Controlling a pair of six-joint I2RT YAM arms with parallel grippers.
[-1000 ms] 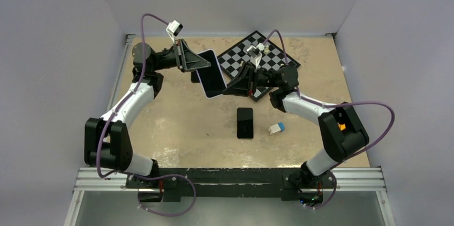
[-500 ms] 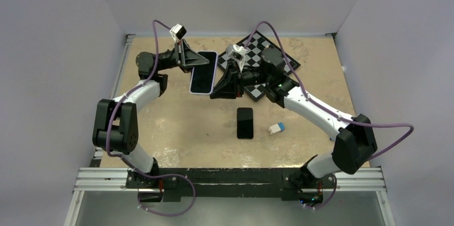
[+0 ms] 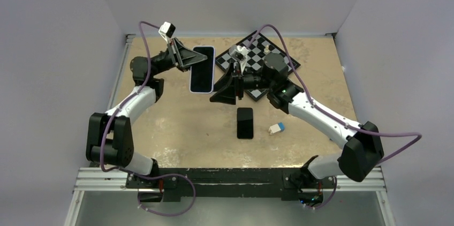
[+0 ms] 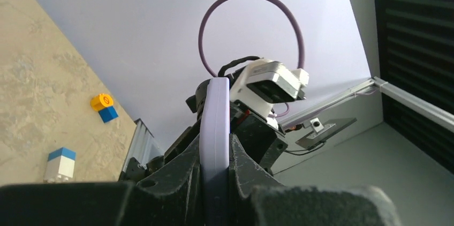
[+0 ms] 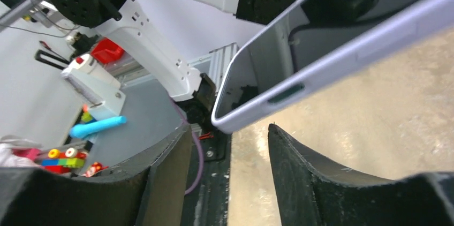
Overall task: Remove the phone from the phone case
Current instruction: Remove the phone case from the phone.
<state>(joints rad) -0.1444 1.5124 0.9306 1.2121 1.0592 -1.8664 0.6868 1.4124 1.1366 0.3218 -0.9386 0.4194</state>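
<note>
Left fingers clenched on the lilac phone case, holding it edge-on, clear of the surface. Right fingers released, spread just below the case's corner, apart from it. A black phone lies flat mid-surface; I can't tell whether the case holds one too. My judgement: light, pliable, grippy shell, with any glass slick and fragile. I'd peel at a corner lip.

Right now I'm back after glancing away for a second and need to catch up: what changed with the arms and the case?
The left fingers, shut on the lilac case, swung it from slanted to nearly straight in the top view. The right fingers, earlier closed at its lower corner, opened and sit just off it. The black phone, block and chessboard stayed put.
</note>
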